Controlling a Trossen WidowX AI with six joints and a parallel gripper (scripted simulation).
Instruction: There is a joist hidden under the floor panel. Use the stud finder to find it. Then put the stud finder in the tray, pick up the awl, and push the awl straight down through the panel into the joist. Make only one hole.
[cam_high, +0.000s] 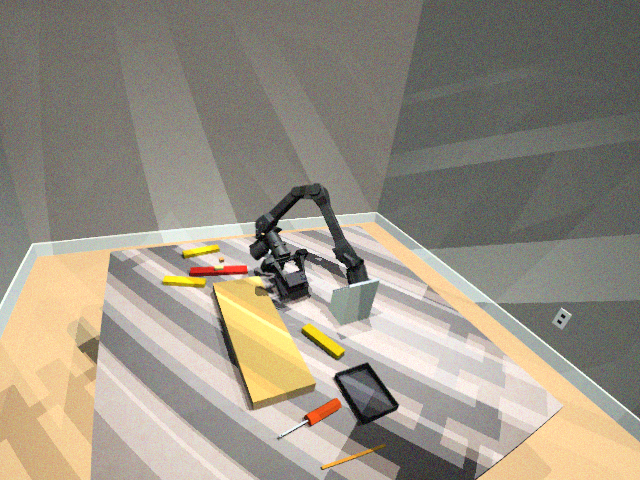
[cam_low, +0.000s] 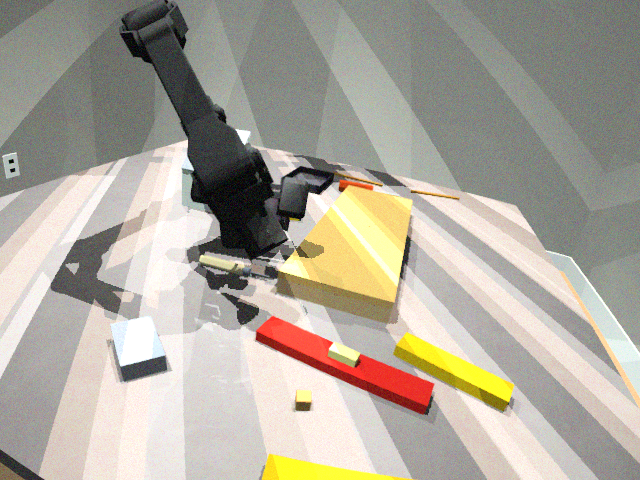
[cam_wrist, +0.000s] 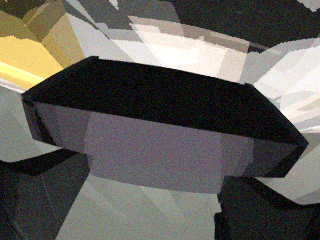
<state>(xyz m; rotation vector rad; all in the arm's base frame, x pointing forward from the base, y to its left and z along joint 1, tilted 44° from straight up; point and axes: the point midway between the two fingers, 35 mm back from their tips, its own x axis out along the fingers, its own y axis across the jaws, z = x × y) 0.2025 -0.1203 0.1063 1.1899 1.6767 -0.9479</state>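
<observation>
One black gripper (cam_low: 268, 227) is seen at centre left of the exterior view, pinched on a dark stud finder (cam_wrist: 160, 136), held just beside the near corner of the yellow floor panel (cam_low: 356, 242). The awl (cam_low: 227, 265) lies below it on the mat; the tray (cam_high: 366, 392) sits at lower right of the top view.

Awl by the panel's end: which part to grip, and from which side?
Take the awl by its thick handle, from straight above, jaws across its width. It lies flat on the mat, thin shaft toward the panel, so the handle is likely the only firm hold. The gripper holds the stud finder now.
</observation>
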